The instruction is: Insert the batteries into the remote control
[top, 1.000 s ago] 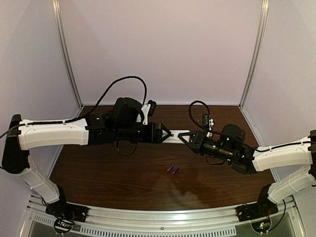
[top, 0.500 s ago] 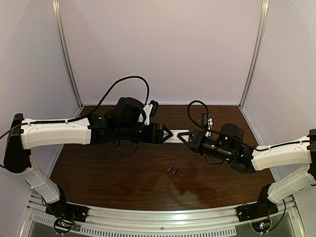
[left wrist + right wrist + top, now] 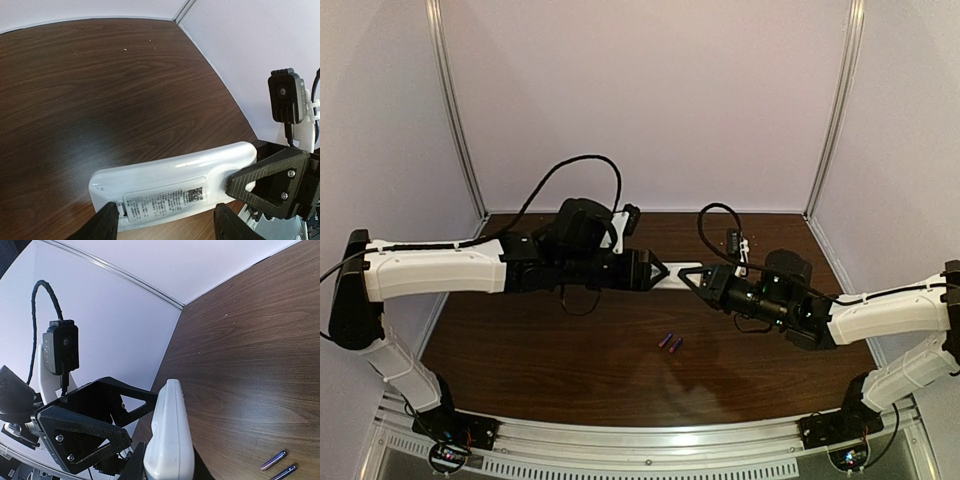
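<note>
From above, the remote [image 3: 682, 270] hung clear of the counter [image 3: 540, 350], bridged between the two arms. The left tool [image 3: 658, 270] met it from one end and the right tool [image 3: 692, 279] from the other, probably so that one arm could steady it while the other worked on it. The batteries [image 3: 670, 343] lay side by side on the wood nearer the bases, well apart from the remote and not yet picked up.

In the left wrist view, the remote [image 3: 175, 185] showed its back, with a printed label [image 3: 162, 200] and no open compartment on view. The left tool's fingers [image 3: 105, 225] stood wide at either side of it, and whether they pressed it could not be told. The right tool's black finger [image 3: 267, 182] was clamped on the far end.

In the right wrist view, the remote [image 3: 170, 440] rose edge-on out of the right tool [image 3: 167, 472], which was clenched on its broad faces and so seemed to carry it. The left tool [image 3: 143, 420] pointed at its flank. The batteries [image 3: 277, 465] rested on the counter below, so loading had not begun
</note>
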Robot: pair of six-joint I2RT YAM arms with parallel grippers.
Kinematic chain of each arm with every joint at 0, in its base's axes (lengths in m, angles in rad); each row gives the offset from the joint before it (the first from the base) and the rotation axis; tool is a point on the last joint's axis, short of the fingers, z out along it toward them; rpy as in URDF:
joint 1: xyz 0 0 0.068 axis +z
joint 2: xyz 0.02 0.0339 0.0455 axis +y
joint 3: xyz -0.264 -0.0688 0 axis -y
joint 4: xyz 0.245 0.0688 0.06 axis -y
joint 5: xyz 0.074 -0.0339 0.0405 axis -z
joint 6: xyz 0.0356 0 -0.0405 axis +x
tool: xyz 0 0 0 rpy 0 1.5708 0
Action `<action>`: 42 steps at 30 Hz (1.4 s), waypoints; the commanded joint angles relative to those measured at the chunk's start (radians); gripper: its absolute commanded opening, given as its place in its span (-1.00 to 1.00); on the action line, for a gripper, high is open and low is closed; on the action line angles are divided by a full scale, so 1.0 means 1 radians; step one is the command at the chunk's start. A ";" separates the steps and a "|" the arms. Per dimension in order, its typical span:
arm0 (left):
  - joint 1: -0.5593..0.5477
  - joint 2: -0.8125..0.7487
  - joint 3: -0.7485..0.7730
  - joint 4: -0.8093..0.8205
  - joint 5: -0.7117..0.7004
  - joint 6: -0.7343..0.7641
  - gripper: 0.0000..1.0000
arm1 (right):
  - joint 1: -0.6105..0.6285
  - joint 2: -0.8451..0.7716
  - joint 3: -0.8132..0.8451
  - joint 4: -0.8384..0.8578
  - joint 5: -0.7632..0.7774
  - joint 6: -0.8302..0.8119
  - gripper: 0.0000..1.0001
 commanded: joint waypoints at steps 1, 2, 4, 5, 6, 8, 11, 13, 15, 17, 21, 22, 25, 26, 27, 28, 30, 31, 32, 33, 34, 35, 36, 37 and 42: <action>-0.001 0.030 0.017 -0.022 -0.036 -0.019 0.35 | 0.012 0.000 0.021 0.073 0.001 -0.003 -1.00; 0.000 0.032 0.016 -0.025 -0.041 -0.024 0.36 | 0.012 0.002 0.023 0.075 -0.001 -0.002 -1.00; -0.001 0.037 0.019 -0.027 -0.045 -0.026 0.35 | 0.014 0.007 0.025 0.084 -0.006 0.000 -1.00; -0.001 0.040 0.023 -0.032 -0.047 -0.028 0.36 | 0.016 0.007 0.026 0.088 -0.006 0.000 -1.00; -0.001 0.042 0.024 -0.034 -0.046 -0.029 0.35 | 0.016 0.009 0.028 0.089 -0.007 0.000 -1.00; -0.001 0.046 0.025 -0.034 -0.041 -0.029 0.35 | 0.017 0.014 0.032 0.096 -0.010 -0.001 -1.00; -0.001 0.050 0.013 0.002 0.003 -0.027 0.33 | 0.018 0.026 0.040 0.110 -0.021 0.002 -1.00; -0.001 0.051 -0.007 0.063 0.081 -0.016 0.31 | 0.019 0.029 0.041 0.111 -0.025 0.002 -1.00; -0.001 0.053 -0.011 0.092 0.130 -0.004 0.29 | 0.018 0.026 0.041 0.109 -0.022 -0.005 -1.00; -0.001 0.046 -0.019 0.119 0.161 0.002 0.26 | 0.018 0.020 0.039 0.104 -0.020 -0.007 -1.00; -0.001 0.016 -0.054 0.179 0.198 0.016 0.22 | 0.019 0.007 0.024 0.095 -0.007 -0.012 -1.00; -0.002 0.007 -0.067 0.205 0.204 0.016 0.22 | 0.018 0.005 0.020 0.092 -0.002 -0.015 -1.00; -0.001 -0.020 -0.095 0.258 0.232 0.015 0.21 | 0.016 0.003 0.013 0.084 0.008 -0.024 -1.00; -0.001 -0.029 -0.103 0.269 0.235 0.013 0.21 | 0.016 0.003 0.012 0.080 0.011 -0.028 -1.00; -0.001 -0.043 -0.111 0.281 0.236 0.013 0.20 | 0.016 0.003 0.009 0.077 0.015 -0.029 -1.00; 0.000 -0.052 -0.118 0.293 0.237 0.014 0.20 | 0.015 0.003 0.008 0.077 0.018 -0.032 -1.00; -0.002 -0.071 -0.126 0.308 0.233 0.017 0.19 | 0.012 0.000 0.006 0.066 0.027 -0.037 -1.00; -0.002 -0.079 -0.130 0.316 0.236 0.018 0.19 | 0.011 -0.001 0.004 0.061 0.032 -0.041 -1.00; -0.001 -0.086 -0.134 0.324 0.237 0.020 0.19 | 0.012 -0.002 0.003 0.056 0.035 -0.044 -1.00; -0.001 -0.089 -0.137 0.326 0.236 0.021 0.19 | 0.009 -0.004 0.001 0.051 0.038 -0.047 -1.00; -0.001 -0.094 -0.137 0.325 0.234 0.024 0.19 | 0.008 -0.007 0.000 0.048 0.041 -0.049 -1.00; -0.001 -0.098 -0.139 0.323 0.228 0.026 0.19 | 0.008 -0.011 0.000 0.041 0.046 -0.053 -1.00; -0.002 -0.102 -0.142 0.319 0.220 0.027 0.19 | 0.007 -0.016 -0.001 0.034 0.051 -0.058 -1.00; -0.001 -0.107 -0.143 0.309 0.196 0.027 0.20 | 0.007 -0.021 -0.002 0.017 0.062 -0.063 -1.00; -0.001 -0.110 -0.109 0.179 0.053 0.026 0.26 | 0.006 -0.056 -0.014 -0.006 0.093 -0.073 -1.00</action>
